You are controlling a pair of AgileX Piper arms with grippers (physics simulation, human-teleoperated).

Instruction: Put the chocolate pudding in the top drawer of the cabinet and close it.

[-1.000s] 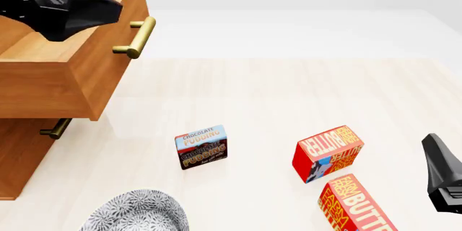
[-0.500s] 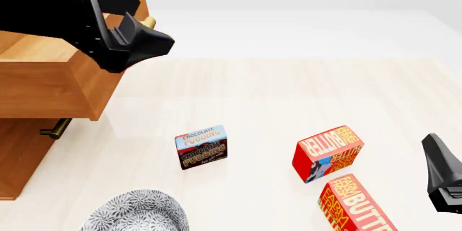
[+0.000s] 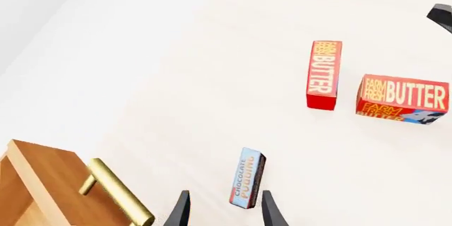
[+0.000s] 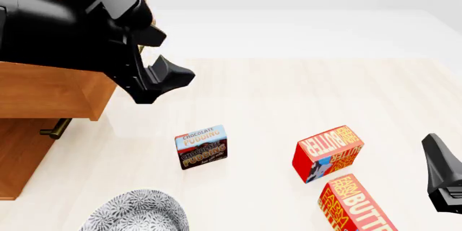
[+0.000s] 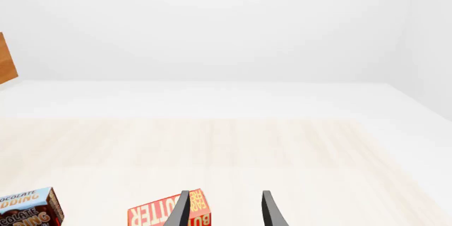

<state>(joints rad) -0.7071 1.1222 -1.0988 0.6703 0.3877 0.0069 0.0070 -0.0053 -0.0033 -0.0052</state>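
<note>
Front view is showing, nearest the camera, a patterned grey plate (image 4: 137,212) sitting at the near edge of the table (image 4: 289,96); off to the right, the right gripper (image 4: 440,174) is hanging low at the frame's edge, and its fingers (image 5: 182,210) are standing apart with nothing between them in the right wrist view; just beside it, one butter box (image 4: 354,206) is lying at the near edge, and a second butter box (image 4: 327,152) is standing tilted right behind it, the two close together, though whether they are touching cannot be told; to the left of these, well apart from them, the chocolate pudding (image 4: 201,147) is standing on its edge on the bare wood, its printed face toward the camera, free of both arms; farther back and higher, the left gripper (image 4: 162,79) is hovering above the table beyond the pudding, and in the left wrist view its fingers (image 3: 270,213) are spread open and empty, with the pudding lying ahead of them; behind the arm, at the far left, the cabinet (image 4: 21,160) is standing with its top drawer (image 4: 54,90) pulled out and open; its brass handle (image 3: 116,194) is showing in the left wrist view.
</note>
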